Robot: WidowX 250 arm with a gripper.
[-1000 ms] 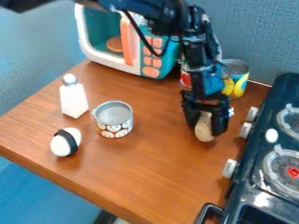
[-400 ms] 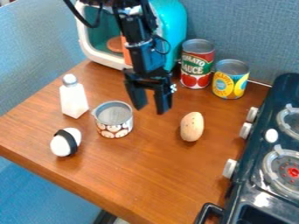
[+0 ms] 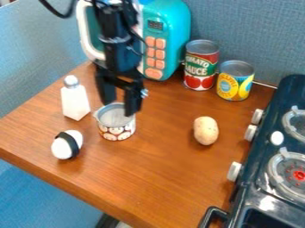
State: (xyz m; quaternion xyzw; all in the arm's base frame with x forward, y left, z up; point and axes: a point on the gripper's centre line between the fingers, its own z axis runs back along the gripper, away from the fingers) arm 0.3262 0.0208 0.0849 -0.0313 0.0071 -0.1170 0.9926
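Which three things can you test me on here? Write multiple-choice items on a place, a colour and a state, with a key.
1. Where is the tan oval potato?
A) On a stove burner
B) On the brown wooden table
C) Inside the microwave

2. What colour are the buttons on the teal toy microwave?
A) Orange-pink
B) Green
C) Black

3. How are the fingers of the black two-finger gripper?
A) Pressed together
B) Shut on the potato
C) Apart, nothing between them

1: B, it lies on bare wood beside the black stove.
2: A, they show orange-pink against teal.
3: C, a gap separates the fingertips.
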